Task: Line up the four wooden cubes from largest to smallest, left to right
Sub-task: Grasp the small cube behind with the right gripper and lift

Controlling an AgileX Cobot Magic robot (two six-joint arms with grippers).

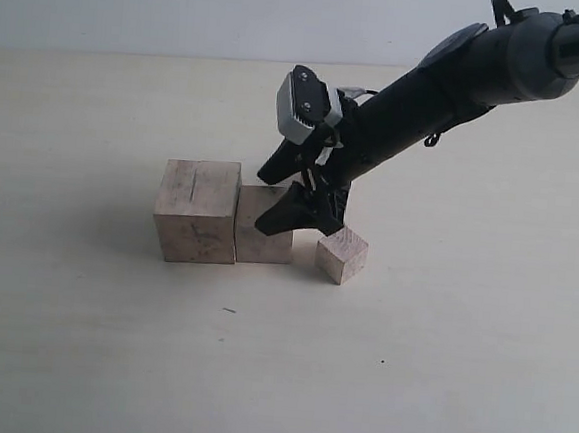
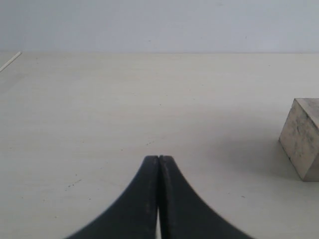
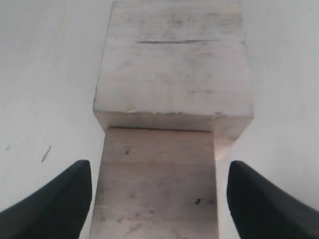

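In the exterior view the largest cube (image 1: 198,211), with a dark crack on top, stands at the left. A mid-sized cube (image 1: 261,236) touches its right side. A small cube (image 1: 342,255) sits turned a little, a short gap further right. I can see only three cubes; a fourth is not visible. My right gripper (image 1: 277,196) hangs open over the mid-sized cube (image 3: 157,184), its fingers apart on either side of it, and the cracked cube (image 3: 174,74) lies beyond. My left gripper (image 2: 159,158) is shut on nothing above bare table. A pale cube (image 2: 301,139) shows at that view's edge.
The pale tabletop (image 1: 109,343) spreads around the row of cubes. The black right arm (image 1: 451,79) reaches in from the upper right. A plain light wall (image 1: 186,8) runs behind the table. The left arm is out of the exterior view.
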